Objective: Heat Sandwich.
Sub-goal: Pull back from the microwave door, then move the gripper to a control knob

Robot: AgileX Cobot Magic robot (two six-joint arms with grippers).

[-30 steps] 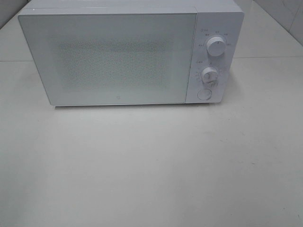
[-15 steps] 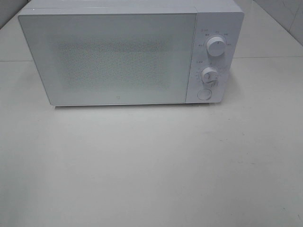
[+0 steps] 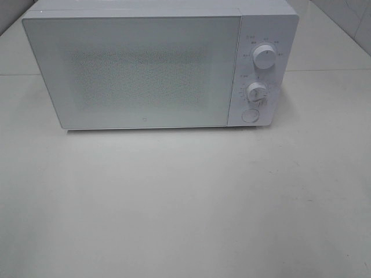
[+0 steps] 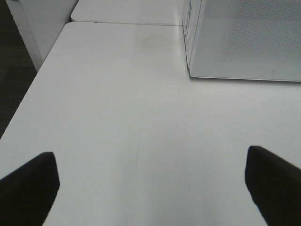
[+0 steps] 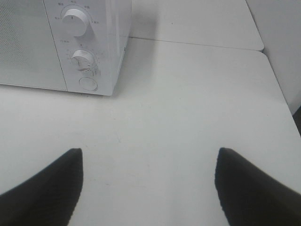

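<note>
**Inspector:** High view. The microwave [image 3: 156, 63] stands on the table [image 3: 185, 202] with its door [image 3: 133, 69] shut. Nothing can be made out through the speckled window.

**Clerk:** And the sandwich?

**Inspector:** It shows in no view. I cannot tell whether it lies behind that door.

**Clerk:** Left wrist?

**Inspector:** The left hand [image 4: 150, 188] is spread wide above the table, gripping nothing. Only two dark fingertips [image 4: 28, 188] show, cut off at the frame edge.

**Clerk:** Right wrist?

**Inspector:** The right hand [image 5: 150, 183] is also spread and empty. Two dials [image 5: 75, 20] and a button [image 5: 88, 83] are visible, but the lettering is too small to read.
</note>
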